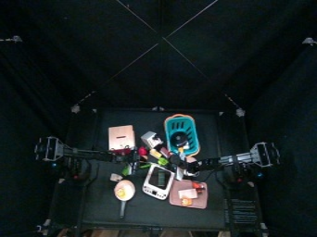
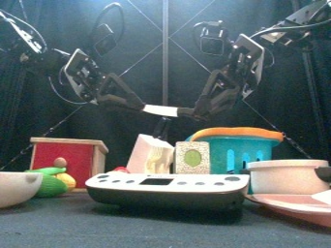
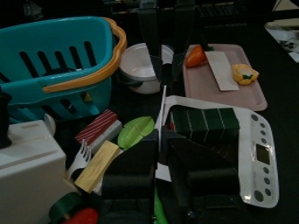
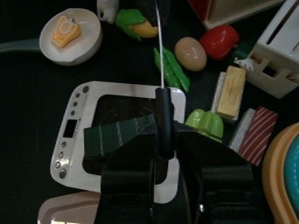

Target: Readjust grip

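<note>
A robot test pen in a lab, dressed up with kitchen props.

Black curtains [image 1: 50, 56] wall in a small black table [image 1: 93, 208] crowded with toy food, a teal basket [image 1: 183, 132] near its far edge and a white scale [image 2: 168, 189] near the middle.

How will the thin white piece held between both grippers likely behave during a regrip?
The thin white piece spans the left gripper and right gripper without sagging, so probably fairly stiff. Both wrist views show it edge-on as a line, so likely light, and apt to slip or pivot once one gripper lets go.
</note>
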Robot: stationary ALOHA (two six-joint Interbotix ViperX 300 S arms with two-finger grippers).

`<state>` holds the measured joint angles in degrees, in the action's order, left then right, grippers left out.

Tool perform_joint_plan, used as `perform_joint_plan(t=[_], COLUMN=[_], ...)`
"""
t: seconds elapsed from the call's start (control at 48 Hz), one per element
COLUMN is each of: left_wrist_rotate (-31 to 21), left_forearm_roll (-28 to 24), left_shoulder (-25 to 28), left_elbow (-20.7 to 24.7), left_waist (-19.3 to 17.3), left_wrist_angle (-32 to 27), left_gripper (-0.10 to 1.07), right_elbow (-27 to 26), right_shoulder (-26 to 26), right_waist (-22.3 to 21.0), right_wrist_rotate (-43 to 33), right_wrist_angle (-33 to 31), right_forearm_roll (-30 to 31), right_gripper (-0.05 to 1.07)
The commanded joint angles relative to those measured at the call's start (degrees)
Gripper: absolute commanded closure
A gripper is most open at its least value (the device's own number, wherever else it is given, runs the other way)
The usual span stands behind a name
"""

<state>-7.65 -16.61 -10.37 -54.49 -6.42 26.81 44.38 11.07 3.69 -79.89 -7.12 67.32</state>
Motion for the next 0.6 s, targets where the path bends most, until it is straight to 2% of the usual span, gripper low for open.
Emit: perform_joint_plan(t=[0.0,0.125,0.583], left_wrist_rotate=[0.1,0.1,-0.1], left_forearm_roll=[0.2,0.2,0.4], left_shoulder=[-0.1,0.6,3.6], left_elbow=[1.1,1.0,2.5], left_waist=[-0.2,0.3,1.8], left_wrist_angle=[0.6,0.6,0.6], left_gripper=[0.51,0.55,0.55], right_elbow=[-0.6,-0.4,3.6], right_shoulder=[1.0,1.7,8.4], right_waist=[0.2,0.3,0.4], right_wrist_rotate=[-0.1,-0.1,0.0], right_wrist_angle=[0.2,0.2,-0.1], right_forearm_roll=[-0.4,-2.1,-8.5], right_gripper=[0.51,0.51,0.52])
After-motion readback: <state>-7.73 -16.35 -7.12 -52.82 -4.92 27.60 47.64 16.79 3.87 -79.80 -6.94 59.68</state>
